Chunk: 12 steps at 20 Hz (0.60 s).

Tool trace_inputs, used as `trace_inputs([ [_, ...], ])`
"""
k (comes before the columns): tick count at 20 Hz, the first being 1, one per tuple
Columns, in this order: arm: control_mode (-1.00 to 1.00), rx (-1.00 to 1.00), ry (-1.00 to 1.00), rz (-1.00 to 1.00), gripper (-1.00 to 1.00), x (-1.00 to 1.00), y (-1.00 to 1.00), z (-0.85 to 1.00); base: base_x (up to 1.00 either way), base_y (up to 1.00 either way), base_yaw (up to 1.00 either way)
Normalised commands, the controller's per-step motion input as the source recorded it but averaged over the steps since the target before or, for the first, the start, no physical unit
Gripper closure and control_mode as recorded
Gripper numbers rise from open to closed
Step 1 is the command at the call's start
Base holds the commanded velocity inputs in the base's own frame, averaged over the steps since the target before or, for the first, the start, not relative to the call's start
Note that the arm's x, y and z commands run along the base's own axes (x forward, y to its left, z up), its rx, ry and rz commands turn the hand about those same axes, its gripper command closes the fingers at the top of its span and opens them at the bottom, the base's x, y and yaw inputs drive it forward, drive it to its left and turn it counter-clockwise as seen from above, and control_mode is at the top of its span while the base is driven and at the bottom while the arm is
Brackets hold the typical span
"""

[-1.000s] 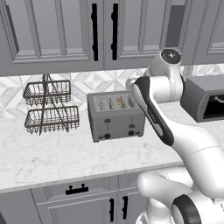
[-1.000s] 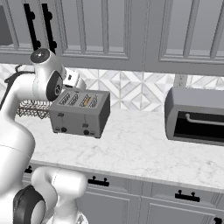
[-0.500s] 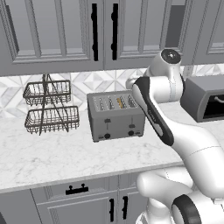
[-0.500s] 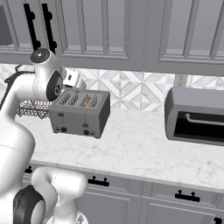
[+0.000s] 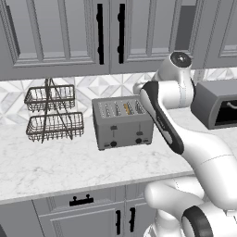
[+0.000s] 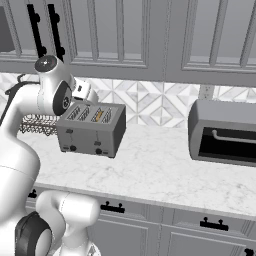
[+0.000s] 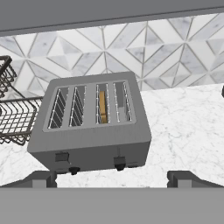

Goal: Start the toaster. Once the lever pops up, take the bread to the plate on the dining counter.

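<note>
A: Where is the bread point(image 7: 103, 107)?

B: Standing in the third slot from the left of the toaster point(image 7: 92, 127), which sits toward the back edge of the counter point(image 5: 60, 162), beside a two-tier wire basket point(image 5: 52, 114).

A: And the gripper point(image 7: 113, 179)?

B: Above the toaster's front, fingers wide apart, gripping nothing. A dark oven point(image 6: 223, 132) sits farther right.
</note>
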Motion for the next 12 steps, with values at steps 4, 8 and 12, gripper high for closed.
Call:
trace_inputs([
  [4,-1.00,0.00,0.00,0.00,-1.00,0.00,0.00,0.00,0.00,0.00,0.00],
  [8,-1.00,0.00,0.00,0.00,-1.00,0.00,0.00,0.00,0.00,0.00,0.00],
  [12,-1.00,0.00,0.00,0.00,-1.00,0.00,0.00,0.00,0.00,0.00,0.00],
])
